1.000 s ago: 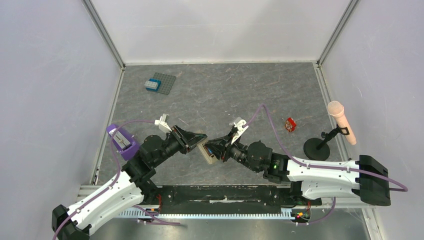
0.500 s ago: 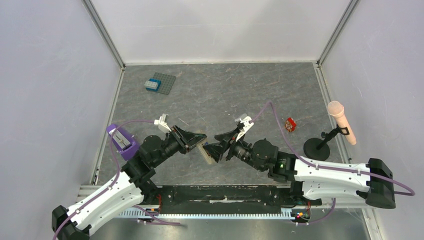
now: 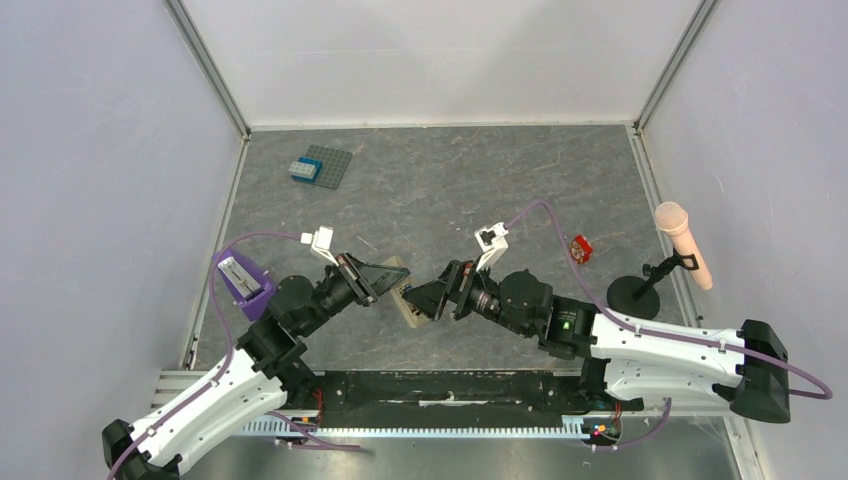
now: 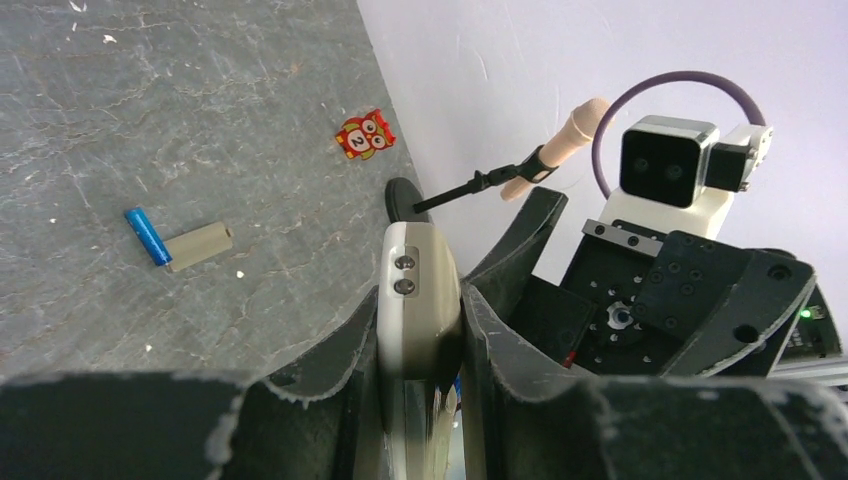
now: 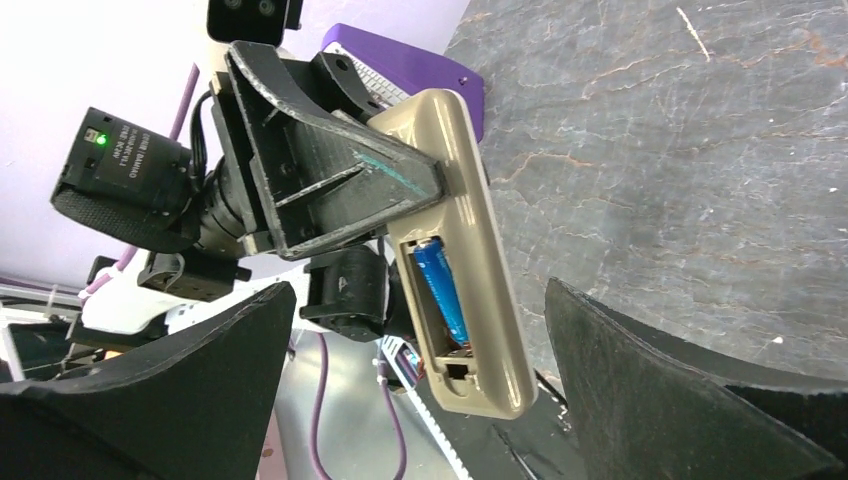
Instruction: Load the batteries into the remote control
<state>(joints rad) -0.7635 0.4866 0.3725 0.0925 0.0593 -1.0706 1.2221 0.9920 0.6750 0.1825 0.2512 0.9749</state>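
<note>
Your left gripper (image 4: 420, 300) is clamped tight on the remote control (image 5: 470, 230), holding it up off the table (image 4: 200, 100) with its back turned toward your right gripper (image 3: 432, 298). That one's jaws are spread wide, one on either side of the remote, gripping nothing. The open recess (image 5: 452, 362) in the remote's back has one blue battery (image 5: 440, 290) lying lengthwise in it. A second battery (image 4: 147, 236) is down on the table, well apart from the remote, with a tan cover (image 4: 200, 246) right against its end. A red owl tile (image 4: 364, 134) sits farther from the remote than that pair.
</note>
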